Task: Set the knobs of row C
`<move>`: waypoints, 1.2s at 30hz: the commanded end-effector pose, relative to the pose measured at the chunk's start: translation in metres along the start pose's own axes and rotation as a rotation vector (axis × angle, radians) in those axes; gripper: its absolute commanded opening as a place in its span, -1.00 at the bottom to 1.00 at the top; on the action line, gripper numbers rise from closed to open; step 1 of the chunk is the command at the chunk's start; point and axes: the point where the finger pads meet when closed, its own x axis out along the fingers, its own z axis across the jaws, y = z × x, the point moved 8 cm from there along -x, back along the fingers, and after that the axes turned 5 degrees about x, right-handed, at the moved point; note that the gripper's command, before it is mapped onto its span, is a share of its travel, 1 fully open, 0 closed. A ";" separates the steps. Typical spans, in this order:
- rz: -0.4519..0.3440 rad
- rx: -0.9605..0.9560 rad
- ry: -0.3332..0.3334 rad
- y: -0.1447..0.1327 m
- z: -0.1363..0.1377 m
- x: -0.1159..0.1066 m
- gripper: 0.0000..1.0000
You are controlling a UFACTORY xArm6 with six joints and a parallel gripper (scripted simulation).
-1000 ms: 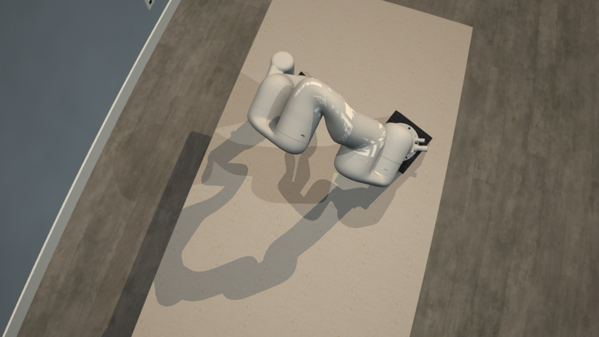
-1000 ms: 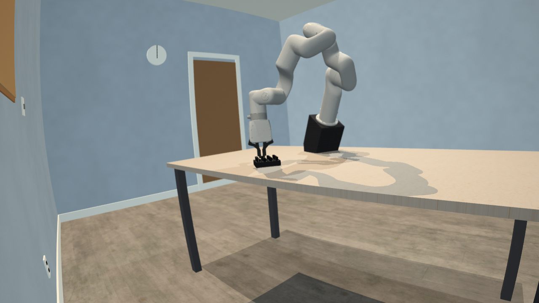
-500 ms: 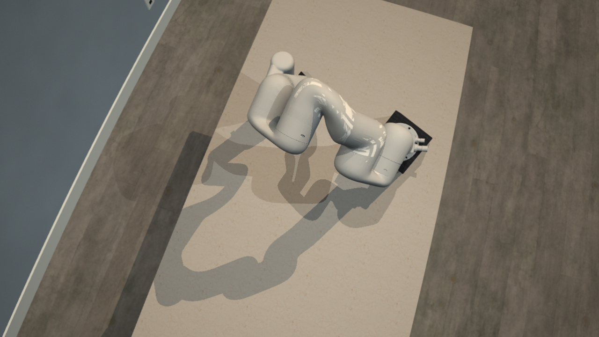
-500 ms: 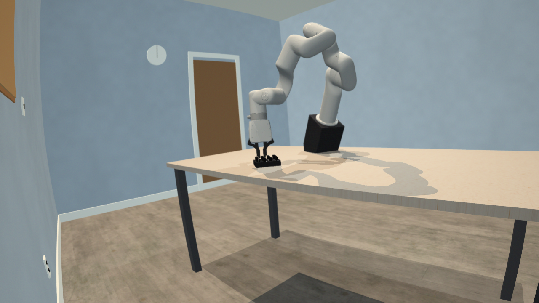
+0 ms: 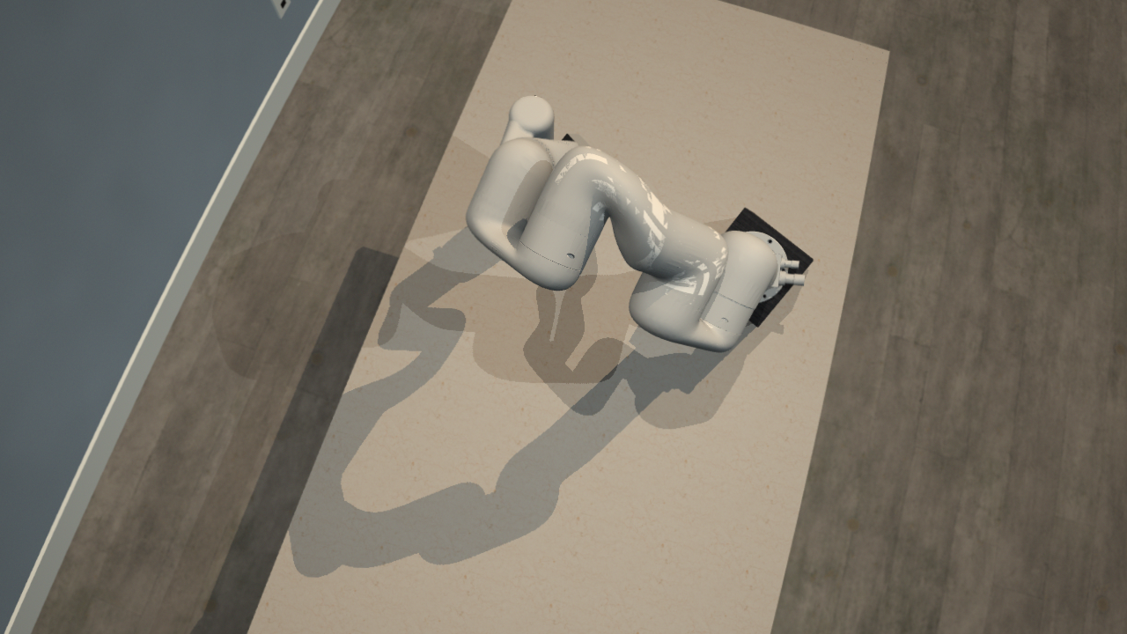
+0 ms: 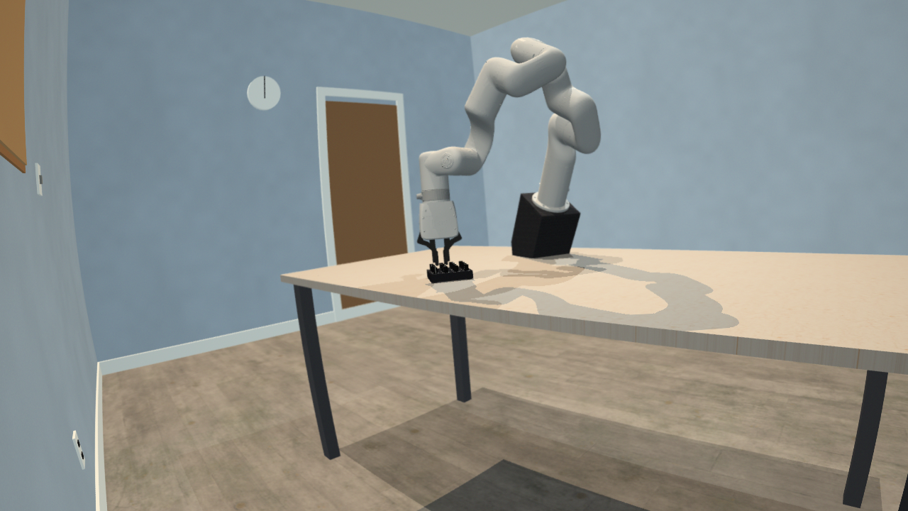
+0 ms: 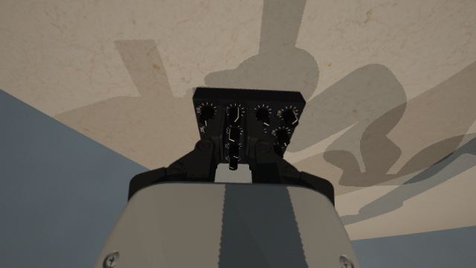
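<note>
A plain blue-walled room with clock [image 6: 263,92], brown door [image 6: 366,190] and wood-look floor [image 5: 976,331] [image 6: 209,407].
</note>
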 end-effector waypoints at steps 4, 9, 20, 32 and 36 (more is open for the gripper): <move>-0.001 -0.001 0.004 -0.001 -0.001 -0.016 -0.61; -0.001 -0.001 0.004 -0.001 -0.001 -0.029 -0.61; -0.001 -0.001 0.004 -0.001 -0.001 -0.034 -0.61; -0.001 -0.011 0.004 -0.001 -0.001 -0.034 -0.61; -0.001 -0.102 0.004 -0.002 -0.001 -0.035 -0.61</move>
